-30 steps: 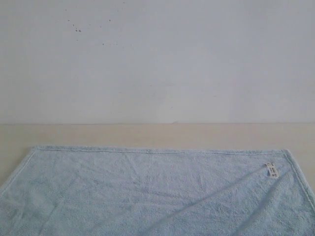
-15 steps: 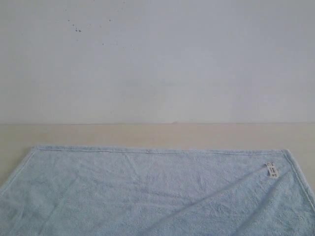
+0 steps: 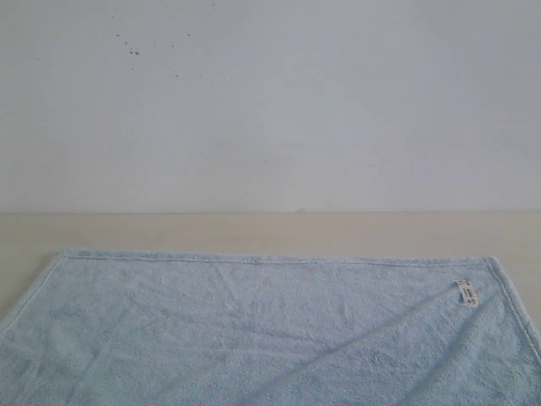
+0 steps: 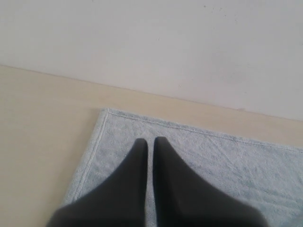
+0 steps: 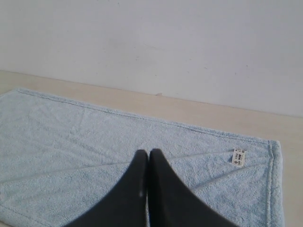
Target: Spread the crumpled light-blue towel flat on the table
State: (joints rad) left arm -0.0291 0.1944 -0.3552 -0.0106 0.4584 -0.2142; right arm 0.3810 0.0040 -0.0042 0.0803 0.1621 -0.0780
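Fingers (image 4: 135, 165) of the left gripper (image 4: 149, 142) are black and tapered, drawn together with only a thin slit between the tips. They hang over the towel (image 4: 227, 161), close to one of its hemmed corners (image 4: 105, 112). The right gripper (image 5: 148, 152) has its tips closed against each other. It is also above the pale blue terry cloth, nearer the corner that carries the small white label (image 5: 238, 155). Neither pair touches the pile.

The towel lies opened out on the table (image 3: 254, 230). Its far hem runs straight, and a strip of bare pale beige surface lies between it and the wall (image 3: 270, 118). The tabletop is smooth and matte. The wall is plain off-white, with a few small dark specks (image 3: 133, 51) high on the left of the exterior view.

The grippers appear only in the wrist views. The exterior view shows both far corners at once. It also shows a long shallow crease (image 3: 363, 342) running diagonally from beneath the label toward the near side, where the frame cuts the towel off. The left wrist view gives the unlabelled corner close up, with broad bare table beside it. The right wrist view adds a stretch of the towel's near edge.
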